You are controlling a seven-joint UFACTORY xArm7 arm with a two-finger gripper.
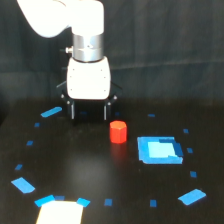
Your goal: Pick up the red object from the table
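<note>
Exterior view: arm points straight down, tool (89, 111) released, beside the red object (118, 131).

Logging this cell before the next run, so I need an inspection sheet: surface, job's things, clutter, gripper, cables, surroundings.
Surface: black table, dotted with small blue tape marks.
Job's things: red object upright, free on the table.
Clutter: blue square patch on the exterior view's right of the red object; white patch at the near edge.
Gripper: gripper behind the red object, apart from it, fingers spread, holding nothing.
Cables: nothing seen.
Surroundings: dark backdrop.
</note>
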